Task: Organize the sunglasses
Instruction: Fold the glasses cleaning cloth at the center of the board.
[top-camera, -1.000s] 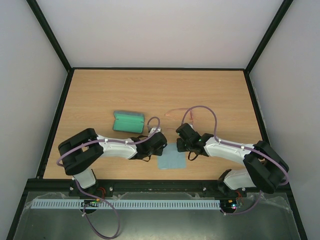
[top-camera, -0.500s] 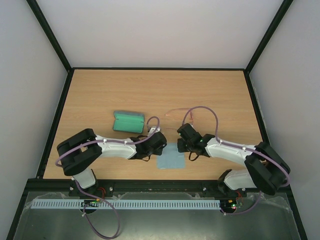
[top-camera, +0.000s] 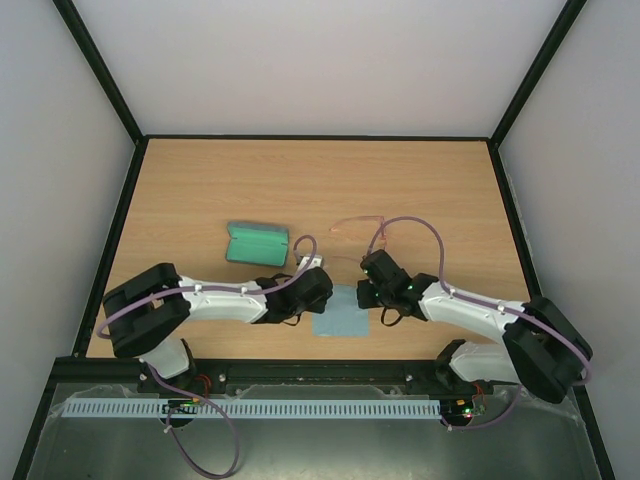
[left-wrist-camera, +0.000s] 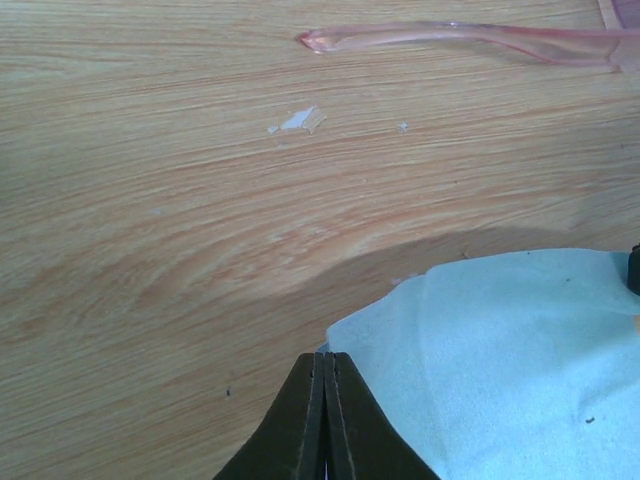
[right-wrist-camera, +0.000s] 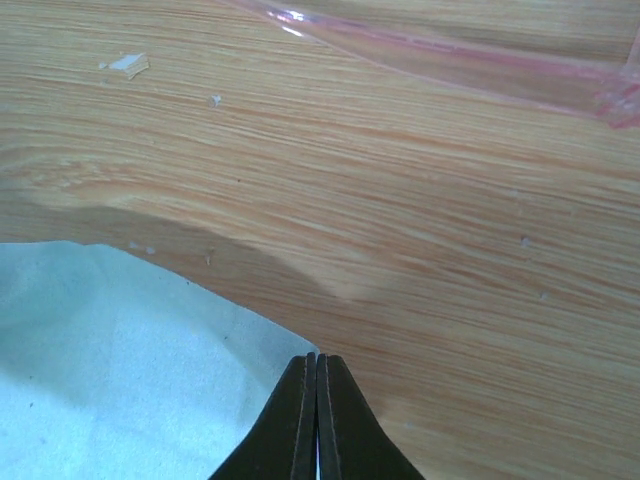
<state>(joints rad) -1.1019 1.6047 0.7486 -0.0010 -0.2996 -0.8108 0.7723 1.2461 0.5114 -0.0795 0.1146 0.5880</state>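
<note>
Left claw (left-wrist-camera: 322, 357): low over the worktop (top-camera: 250, 180), fingers pressed together with no gap. The tips sit at a left corner of the cloth (left-wrist-camera: 500, 370). I read it as clenched on that corner, since the fabric edge rides up off the wood and throws a shadow.

Case (top-camera: 257, 243): left of centre, lying open with the green lining up. It is apart from the cloth, and nothing of mine touches it.

Right claw (right-wrist-camera: 317, 358): mirror of the left, fingers clenched on the cloth's right corner. The cloth is slung between my two claws.

Sunglasses (top-camera: 352, 222): on the bare wood beyond the cloth and right of the case, touching neither. They lie nearest my right claw, and neither claw holds them. A slim pink arm crosses the top of both wrist views. I cannot tell how the frame is folded.

Handling, my estimate: very light, translucent plastic, likely slick. The arms are thin and springy and would flex or skate under a pinch. The lens faces would scratch. Best hold is probably the bridge or a stout corner by a hinge, with a gentle squeeze.
</note>
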